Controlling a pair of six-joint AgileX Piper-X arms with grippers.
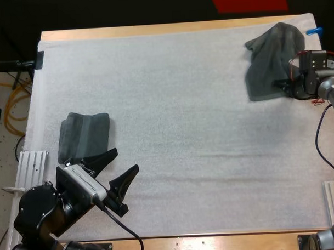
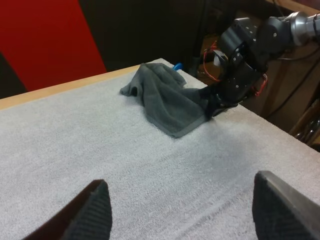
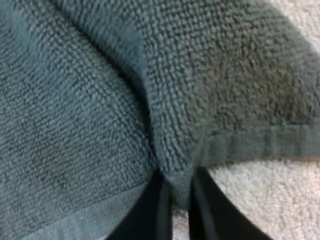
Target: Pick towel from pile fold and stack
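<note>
Our right gripper (image 1: 282, 86) pinches the towel (image 1: 272, 61) by its hem at the mat's (image 1: 182, 102) far right corner. Our left gripper (image 1: 124, 161) waits at the mat's near left, fingers spread, beside the stack (image 1: 84, 136). We should lift slowly, with the hem only just between the fingertips.

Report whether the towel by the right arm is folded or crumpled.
Crumpled: the towel lies bunched in loose, uneven ridges, with one hem pinched between the jaws of the right gripper.
</note>
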